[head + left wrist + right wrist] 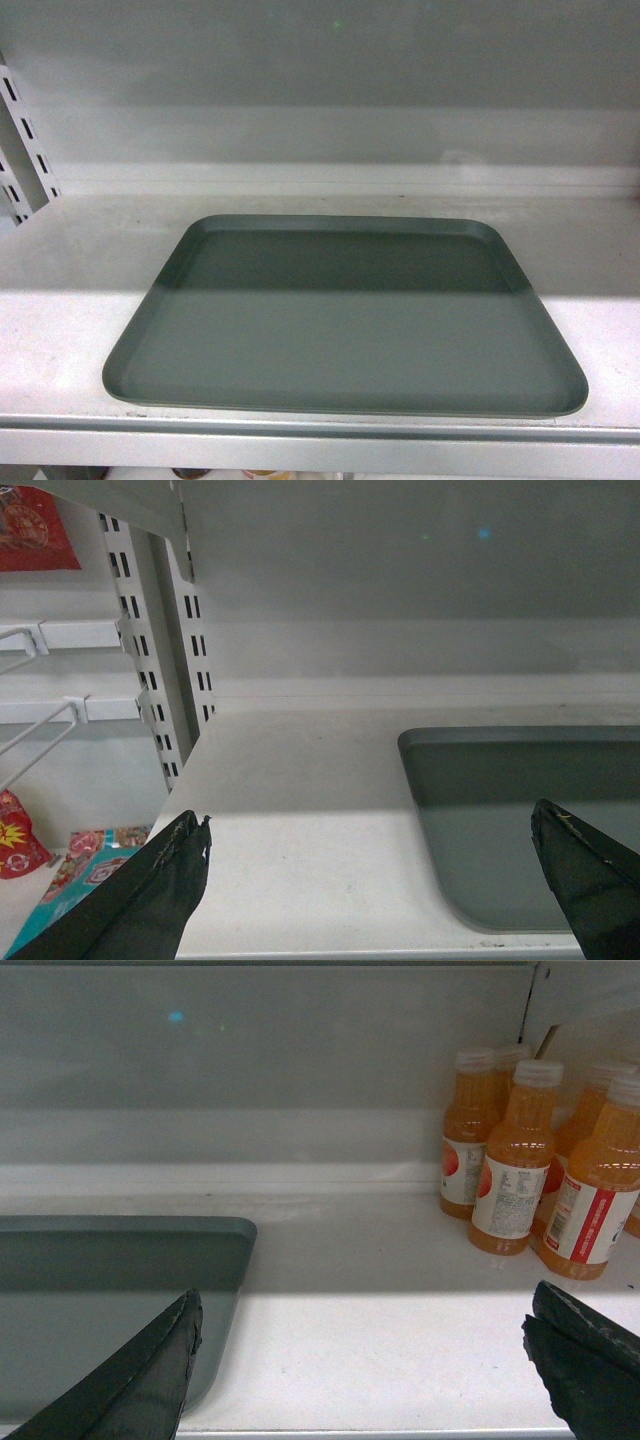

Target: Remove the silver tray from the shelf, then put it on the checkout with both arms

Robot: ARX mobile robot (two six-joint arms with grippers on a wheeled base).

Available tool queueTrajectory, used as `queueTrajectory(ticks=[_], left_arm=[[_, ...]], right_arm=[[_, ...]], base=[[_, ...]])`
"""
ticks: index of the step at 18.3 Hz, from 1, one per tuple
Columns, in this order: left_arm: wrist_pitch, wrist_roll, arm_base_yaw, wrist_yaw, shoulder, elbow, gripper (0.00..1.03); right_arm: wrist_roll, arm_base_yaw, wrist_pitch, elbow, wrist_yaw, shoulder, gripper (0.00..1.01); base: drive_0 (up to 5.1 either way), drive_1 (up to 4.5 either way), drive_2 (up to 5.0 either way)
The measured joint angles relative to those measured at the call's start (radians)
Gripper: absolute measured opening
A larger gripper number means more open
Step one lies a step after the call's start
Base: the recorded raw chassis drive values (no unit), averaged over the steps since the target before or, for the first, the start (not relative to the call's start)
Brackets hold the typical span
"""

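Shelf: bore the silver tray flat at its near edge, long axis left to right.
Left claw: fingers wide, short of the tray's left rim.
Right claw: wide, short of its right rim.
We judged both equally near; fingertips cut off.

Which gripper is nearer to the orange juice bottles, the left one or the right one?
The right gripper: the orange juice bottles stand just beyond its open fingers, right of the silver tray. The left gripper is open at the tray's opposite end; no bottles there.
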Motion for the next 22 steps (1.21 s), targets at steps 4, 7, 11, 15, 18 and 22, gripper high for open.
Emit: queueTrajectory(ticks=[4, 7, 11, 15, 18, 22], left_arm=[[0.000, 0.000, 0.000, 0.000, 0.000, 0.000, 0.98], [-0.316, -0.056, 0.004, 0.015, 0.205, 0.141, 0.98], [-0.229, -0.079, 0.040, 0.052, 0.352, 0.167, 0.98], [0.127, -0.072, -0.042, 0.069, 0.677, 0.167, 0.98], [0.416, -0.058, -0.084, 0.079, 1.022, 0.224, 0.98], [0.658, -0.018, -0.118, 0.071, 1.435, 0.402, 0.98]], right_arm=[[0.000, 0.000, 0.000, 0.000, 0.000, 0.000, 0.98], [0.035, -0.017, -0.103, 0.028, -0.062, 0.032, 0.98], [0.142, 0.003, 0.065, 0.053, -0.148, 0.308, 0.98], [0.122, 0.004, 0.491, 0.064, -0.187, 0.760, 0.98], [0.092, 0.006, 0.794, 0.169, -0.188, 1.162, 0.98], [0.072, 0.055, 0.890, 0.340, -0.169, 1.548, 0.98]], base=[[0.0, 0.00, 0.0], [0.0, 0.00, 0.0], [0.0, 0.00, 0.0], [0.0, 0.00, 0.0], [0.0, 0.00, 0.0], [0.0, 0.00, 0.0]])
